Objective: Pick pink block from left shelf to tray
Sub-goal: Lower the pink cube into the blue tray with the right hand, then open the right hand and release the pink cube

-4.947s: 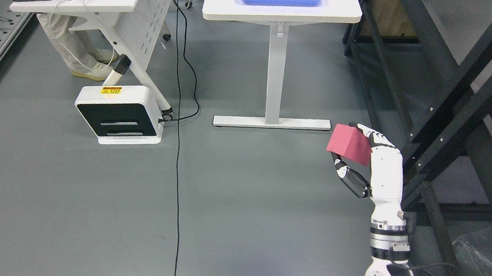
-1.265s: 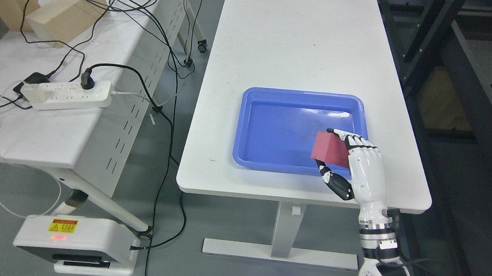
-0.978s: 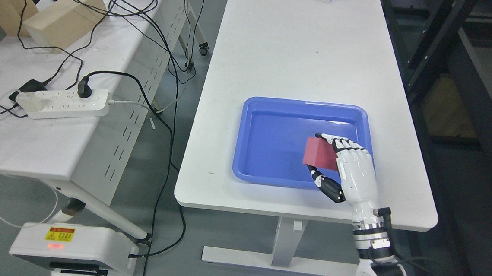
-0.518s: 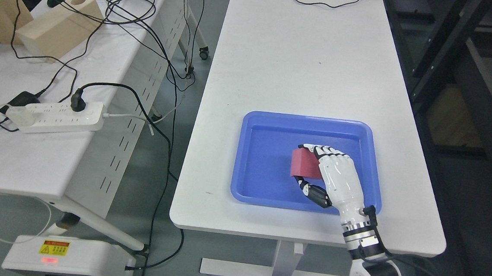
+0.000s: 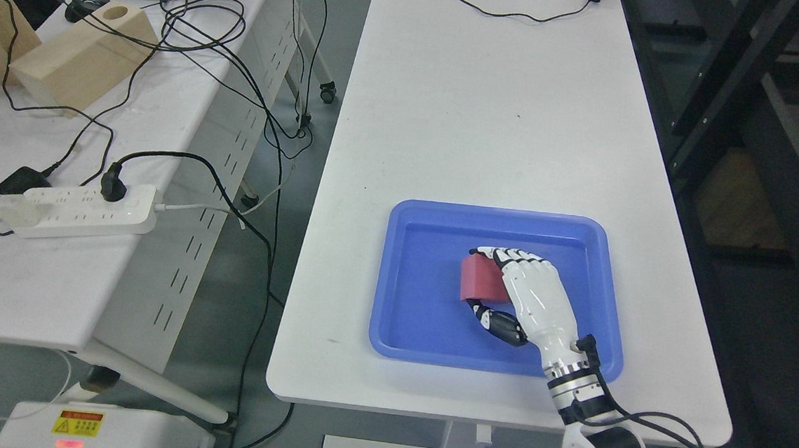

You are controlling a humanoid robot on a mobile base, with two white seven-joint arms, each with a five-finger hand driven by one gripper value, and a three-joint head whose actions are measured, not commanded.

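Note:
A blue tray (image 5: pixel 414 218) lies on the white table (image 5: pixel 492 104), near its front edge. My right hand (image 5: pixel 483 282) reaches in from the lower right and is over the middle of the tray. Its fingers are curled around the pink block (image 5: pixel 480 280), with the thumb below it. The block is low inside the tray; whether it touches the tray floor cannot be told. The left arm does not show.
A dark metal shelf frame (image 5: pixel 719 78) stands along the right side. On the left, a second white desk (image 5: pixel 46 248) carries a power strip (image 5: pixel 73 210), tangled cables, a wooden block (image 5: pixel 73 61) and a laptop. A white floor unit (image 5: pixel 104 432) sits at the bottom left.
The camera has moved closer to the table. My right hand has carried the pink block from the tray's front right edge leftward and down into the tray's middle.

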